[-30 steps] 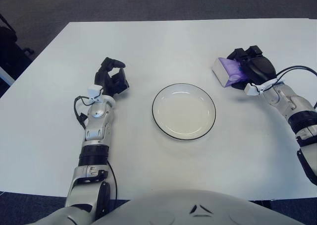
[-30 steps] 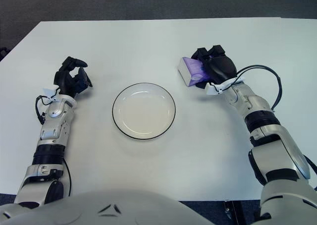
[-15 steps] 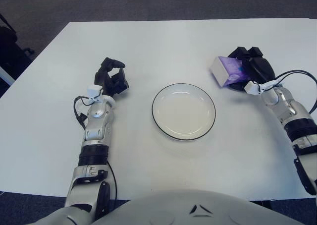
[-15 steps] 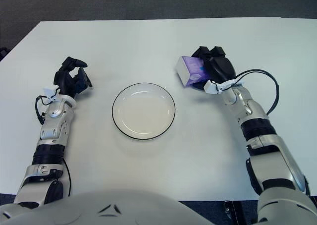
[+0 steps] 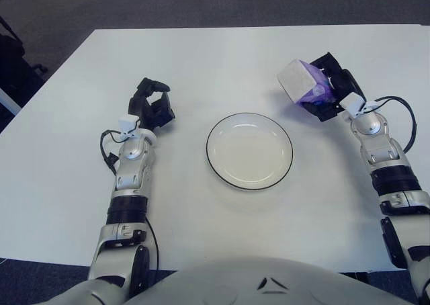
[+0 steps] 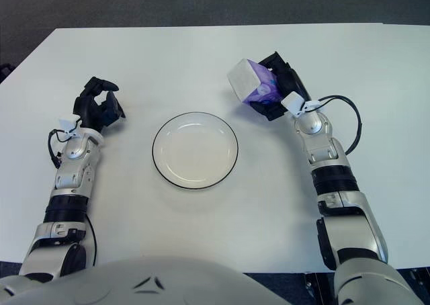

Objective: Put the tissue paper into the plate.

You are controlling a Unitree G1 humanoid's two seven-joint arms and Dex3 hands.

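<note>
My right hand (image 5: 330,90) is shut on a purple and white tissue pack (image 5: 301,82) and holds it lifted above the table, just right of and behind the plate. The same pack shows in the right eye view (image 6: 250,82). The white plate (image 5: 249,150) with a dark rim lies empty at the table's middle. My left hand (image 5: 152,107) hovers just above the table left of the plate, fingers curled, holding nothing.
The white table (image 5: 215,56) stretches around the plate. Dark carpet lies beyond its far edge. A black cable (image 5: 403,110) loops by my right wrist.
My right hand has lifted the tissue pack off the table and turned it. The left hand has not moved.
</note>
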